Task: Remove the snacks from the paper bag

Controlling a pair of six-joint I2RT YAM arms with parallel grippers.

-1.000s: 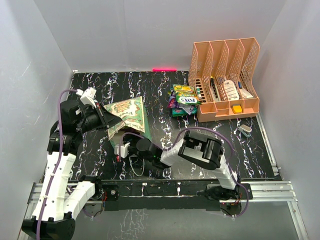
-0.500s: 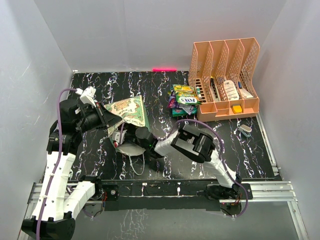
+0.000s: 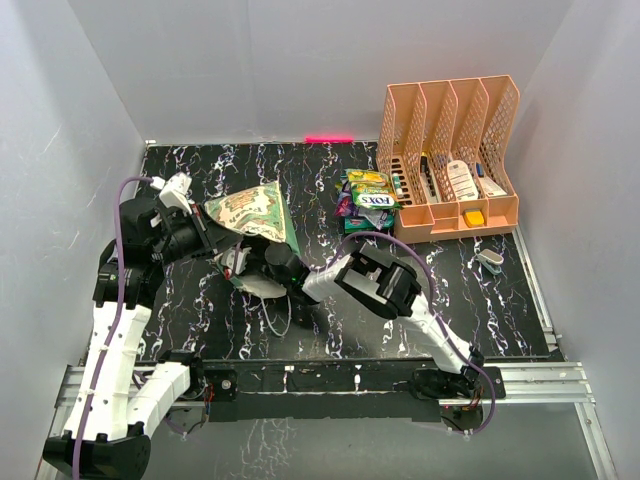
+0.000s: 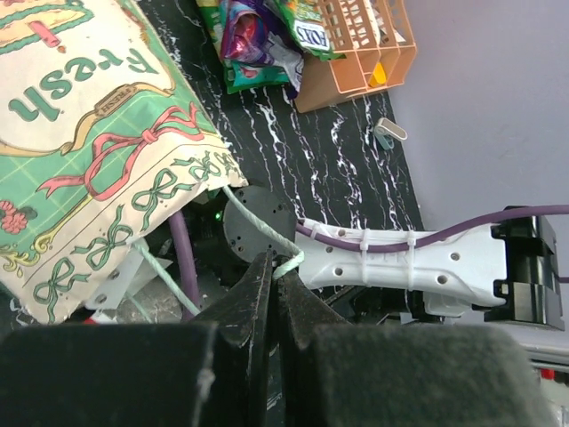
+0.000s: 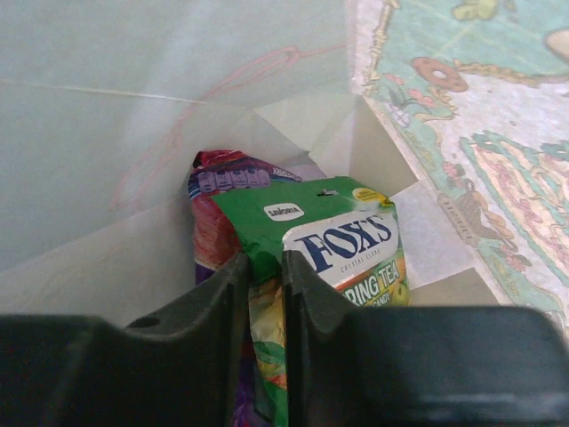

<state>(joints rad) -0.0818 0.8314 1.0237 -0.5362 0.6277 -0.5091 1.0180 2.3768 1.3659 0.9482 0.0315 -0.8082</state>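
- Since the right gripper (image 5: 265,267) has pushed deeper into the paper bag (image 3: 250,210), its jaws have narrowed onto the green packet (image 5: 342,240) inside.
- With the left gripper (image 4: 276,283) clamped on the string handle (image 4: 260,233), withdrawal looks ready.

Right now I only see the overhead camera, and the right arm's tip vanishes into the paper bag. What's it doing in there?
Observer: The right wrist camera shows the right gripper closed on a green FOX'S packet inside the paper bag.
Operator: Is that the last one in there?
Observer: No, a purple packet lies behind it.
Operator: And how does the left arm hold the bag?
Observer: The left gripper is shut on the bag's thin string handle.
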